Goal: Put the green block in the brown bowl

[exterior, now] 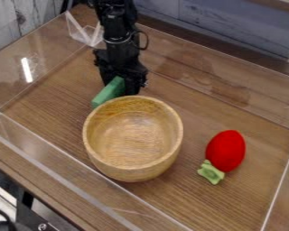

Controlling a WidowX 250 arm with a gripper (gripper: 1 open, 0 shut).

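The green block [106,91] is a light green bar set at a tilt between my gripper's fingers just behind the brown bowl's [97,143] back-left rim. My gripper [123,88] points straight down over the block's right end, and its dark fingers hide that end. The fingers stand close together around the block, but I cannot make out whether they press on it. The block's left part sticks out from under the fingers. The wooden bowl stands empty in the middle of the table.
A red toy fruit [226,150] with a small green leafy stub [209,172] lies right of the bowl. Clear plastic walls [39,194] run around the wooden table. A grey plank wall [231,23] stands behind.
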